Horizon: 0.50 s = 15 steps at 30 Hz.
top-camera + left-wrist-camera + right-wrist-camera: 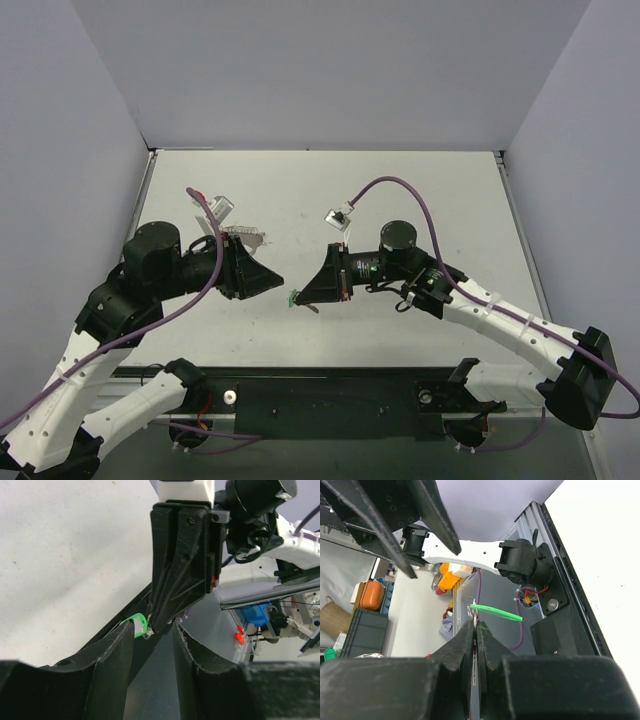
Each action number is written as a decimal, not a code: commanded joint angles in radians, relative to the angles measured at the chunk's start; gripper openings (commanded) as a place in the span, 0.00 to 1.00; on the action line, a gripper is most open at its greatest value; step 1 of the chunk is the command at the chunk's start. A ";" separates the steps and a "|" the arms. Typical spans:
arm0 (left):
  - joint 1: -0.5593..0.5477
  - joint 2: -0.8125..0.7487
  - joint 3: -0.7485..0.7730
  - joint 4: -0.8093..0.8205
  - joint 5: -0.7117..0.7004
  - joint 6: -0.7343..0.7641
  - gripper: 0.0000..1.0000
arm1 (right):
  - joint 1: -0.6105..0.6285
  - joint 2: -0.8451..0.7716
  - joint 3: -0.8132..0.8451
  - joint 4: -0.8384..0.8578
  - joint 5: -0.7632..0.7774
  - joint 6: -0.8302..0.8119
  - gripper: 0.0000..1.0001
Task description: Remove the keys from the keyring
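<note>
At far left, the left arm [60, 385]: rises from the near left corner, folds at the elbow and is held high over the table [450, 180], wrist aimed right toward the centre. At its end, the left gripper [276, 281]: open, fingers [110, 670] spread with a clear gap, holding nothing, tip just beside the green key [292, 297]. Position of the green key: above the near middle of the table, between the two tips, touching the point of the right gripper [304, 296], head sticking out toward the left one. From the right wrist, seen edge-on as a thin green sliver jutting sideways off a small wire keyring [470, 611]. State of the right gripper: clamped tight, fingers [462, 642] pressed together with no gap, pinching at the keyring as far as can be told; exact spot of contact too small to make out. Further right, the right arm [500, 320]: reaches in from the near right corner in a long shallow bend, wrist level and aimed left, nose to nose with the left one. Above it, a purple cable [385, 181]: arches from the wrist over the table and back down to the arm.
</note>
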 commanded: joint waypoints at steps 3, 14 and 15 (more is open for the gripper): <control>0.004 -0.012 -0.002 0.062 0.131 -0.017 0.46 | 0.005 -0.047 0.051 0.001 -0.021 -0.043 0.00; 0.001 -0.057 -0.103 0.131 0.151 -0.080 0.43 | 0.005 -0.065 0.063 -0.015 -0.008 -0.058 0.00; 0.001 -0.063 -0.110 0.152 0.153 -0.088 0.43 | 0.007 -0.067 0.063 -0.015 -0.008 -0.058 0.00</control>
